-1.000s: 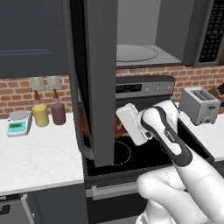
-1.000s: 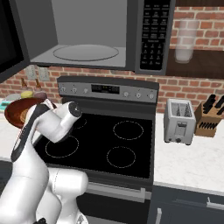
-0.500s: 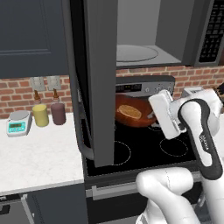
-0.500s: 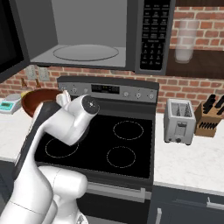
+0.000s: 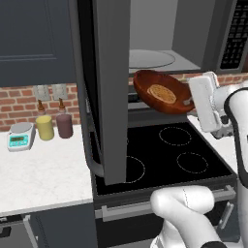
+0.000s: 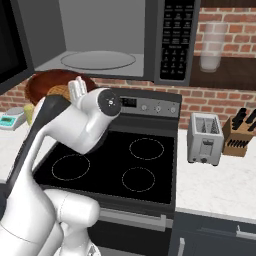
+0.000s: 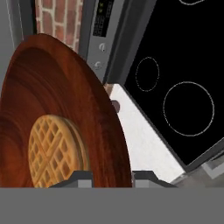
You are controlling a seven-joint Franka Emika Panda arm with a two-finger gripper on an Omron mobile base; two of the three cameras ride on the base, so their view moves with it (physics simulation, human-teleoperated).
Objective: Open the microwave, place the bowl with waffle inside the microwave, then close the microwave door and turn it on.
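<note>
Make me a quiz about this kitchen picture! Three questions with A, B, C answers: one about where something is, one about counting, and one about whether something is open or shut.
1. Where is the bowl?
A. Held up over the stove, just below the microwave opening
B. On the white counter beside the scale
C. On the glass turntable inside

2. How many waffles are in the bowl?
A. None
B. One
C. Three

3. What is the microwave door like?
A. Shut tight
B. Swung wide open
C. Taken off and lying on the stove

Answers:
1. A: the left base view shows the gripper clamped on the bowl's rim, lifting it over the burners, not yet inside.
2. B: the hand view shows a single golden waffle with a grid pattern.
3. B: the door stands edge-on to the left, and the pale inside with its turntable is showing.
</note>
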